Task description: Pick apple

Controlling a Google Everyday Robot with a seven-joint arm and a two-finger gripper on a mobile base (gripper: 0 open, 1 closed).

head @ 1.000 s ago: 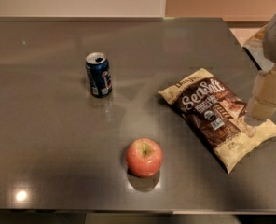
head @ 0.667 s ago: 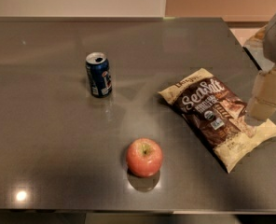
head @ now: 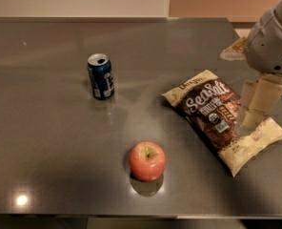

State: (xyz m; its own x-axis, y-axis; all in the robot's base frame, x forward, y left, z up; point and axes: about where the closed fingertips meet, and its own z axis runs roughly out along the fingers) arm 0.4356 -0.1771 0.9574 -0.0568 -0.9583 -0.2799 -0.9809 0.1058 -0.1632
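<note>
In the camera view, the apple (head: 147,161) sat stem-up near the front of the table (head: 50,142). It was well apart from the soda can (head: 101,76) behind it to the left and from the snack bag (head: 222,116) to its right. With bare surface on every side, it looked placed for an unobstructed approach from above.

Its skin was smooth and red-pink, yellowing around the stem. A faint reflection beneath it suggested a hard, polished, dark grey tabletop. The can was an upright blue metal cylinder. The bag lay flat, a crinkled brown-and-cream pouch.

The gripper (head: 253,122) hung at the right, pointing down over the bag's right end and far from the apple. It was cream-coloured and blocky, below a rounded white arm (head: 272,42). Seen against the pale bag, it was open, and nothing appeared to be held.
</note>
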